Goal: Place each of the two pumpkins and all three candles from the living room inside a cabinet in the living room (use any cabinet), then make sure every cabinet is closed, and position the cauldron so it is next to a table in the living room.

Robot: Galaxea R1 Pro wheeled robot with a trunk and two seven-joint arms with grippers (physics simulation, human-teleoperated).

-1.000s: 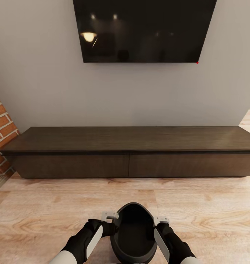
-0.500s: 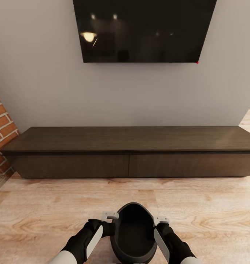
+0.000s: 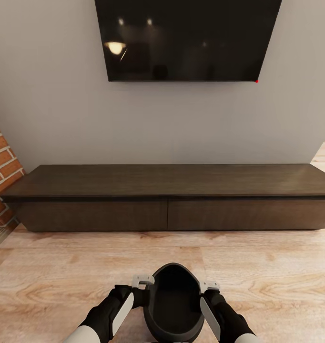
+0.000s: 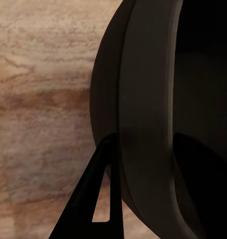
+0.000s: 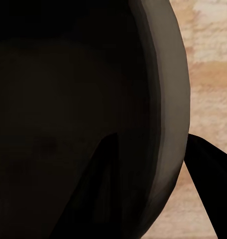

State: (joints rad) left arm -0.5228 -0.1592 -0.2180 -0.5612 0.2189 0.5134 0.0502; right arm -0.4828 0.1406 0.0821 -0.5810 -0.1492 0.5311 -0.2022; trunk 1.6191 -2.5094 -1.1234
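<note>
I hold the black cauldron (image 3: 174,305) low in front of my trunk, above the wood floor. My left gripper (image 3: 143,282) and right gripper (image 3: 209,287) each clamp opposite sides of its rim. In the left wrist view the cauldron (image 4: 148,99) has its rim between the fingers of the left gripper (image 4: 143,184). The right wrist view shows the cauldron (image 5: 68,99) held the same way by the right gripper (image 5: 163,169). Ahead stands the long dark-brown cabinet (image 3: 167,190) with both drawer fronts flush and closed. The pumpkins, candles and table are out of view.
A black TV (image 3: 186,38) hangs on the grey wall above the cabinet. A brick wall (image 3: 0,176) juts in at the left. Light wood floor (image 3: 86,267) lies between me and the cabinet.
</note>
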